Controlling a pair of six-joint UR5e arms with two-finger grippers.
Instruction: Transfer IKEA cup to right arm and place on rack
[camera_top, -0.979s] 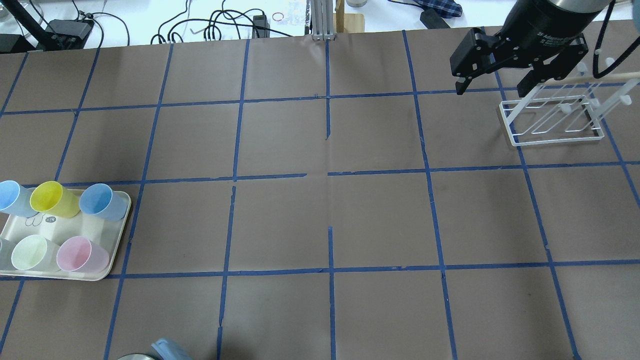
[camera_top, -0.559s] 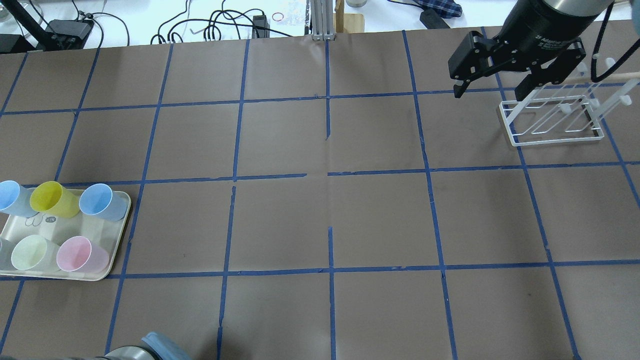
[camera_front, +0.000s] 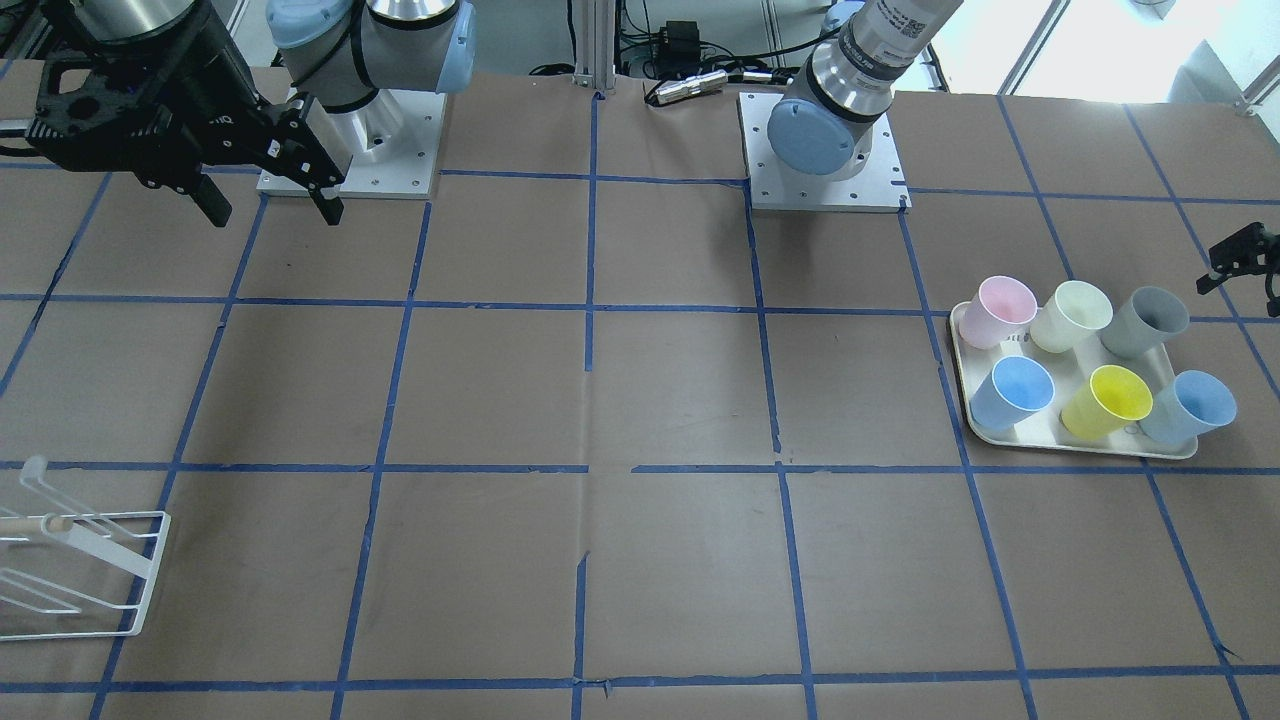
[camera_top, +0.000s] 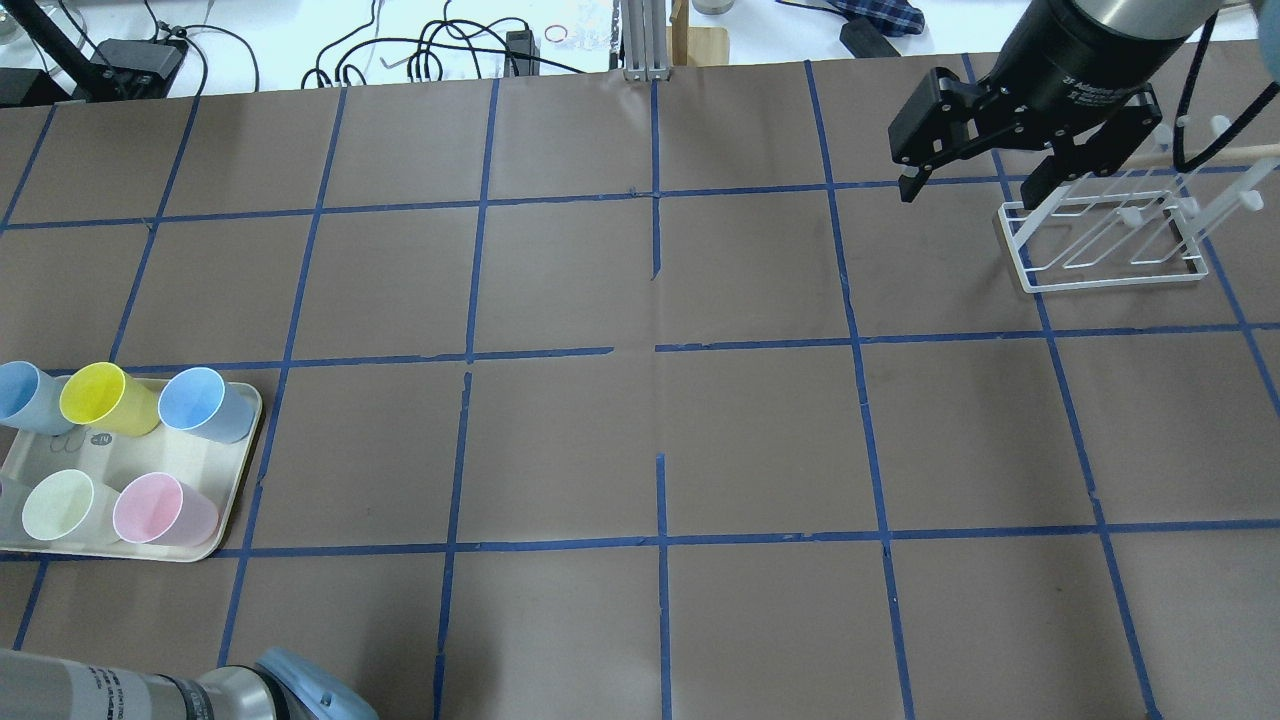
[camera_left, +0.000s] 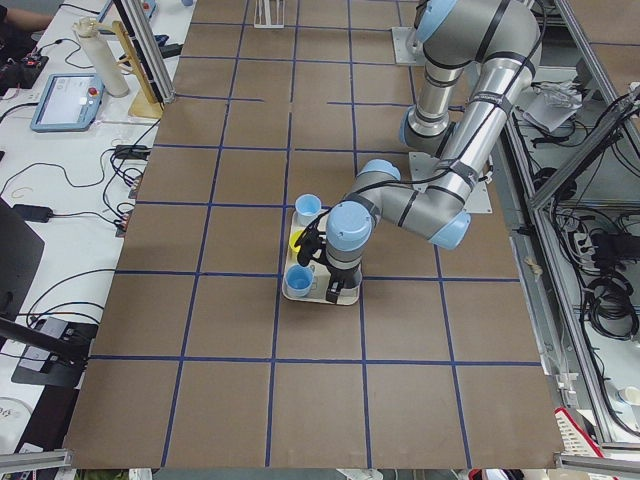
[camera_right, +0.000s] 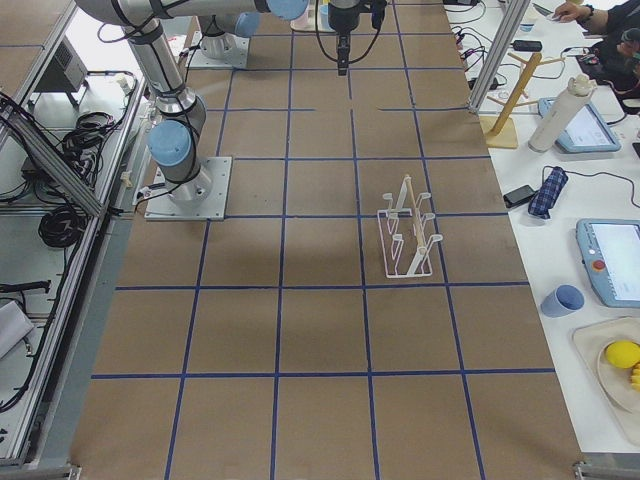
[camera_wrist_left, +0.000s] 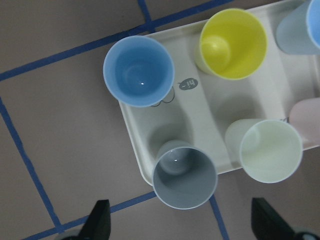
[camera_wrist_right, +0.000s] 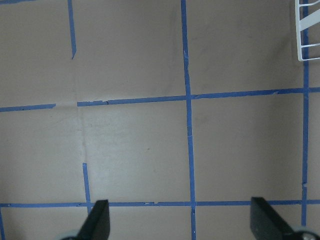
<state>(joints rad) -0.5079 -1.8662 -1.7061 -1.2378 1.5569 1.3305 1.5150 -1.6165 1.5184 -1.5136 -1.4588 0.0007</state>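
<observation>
The light-grey IKEA cup (camera_wrist_left: 185, 175) stands upright at a corner of the cream tray (camera_wrist_left: 134, 131); it also shows in the front view (camera_front: 1145, 320). My left gripper (camera_wrist_left: 182, 226) is open and empty, hovering above the cup, which sits between its fingertips in the wrist view. My right gripper (camera_top: 970, 188) is open and empty, held high beside the white wire rack (camera_top: 1100, 240); it also shows in the front view (camera_front: 275, 213). The rack stands empty at the far right (camera_front: 80, 570).
The tray (camera_front: 1075, 445) also holds two pale-blue cups (camera_front: 1012, 390), a yellow cup (camera_front: 1105, 400), a pale-green cup (camera_front: 1070, 315) and a pink cup (camera_front: 995, 310). My left arm's link (camera_top: 150, 692) enters at the overhead view's bottom left. Blue tape grids the brown table.
My right gripper has barely moved, still open. My left arm's link has swung into the bottom left of the overhead view. The cups have not moved.
</observation>
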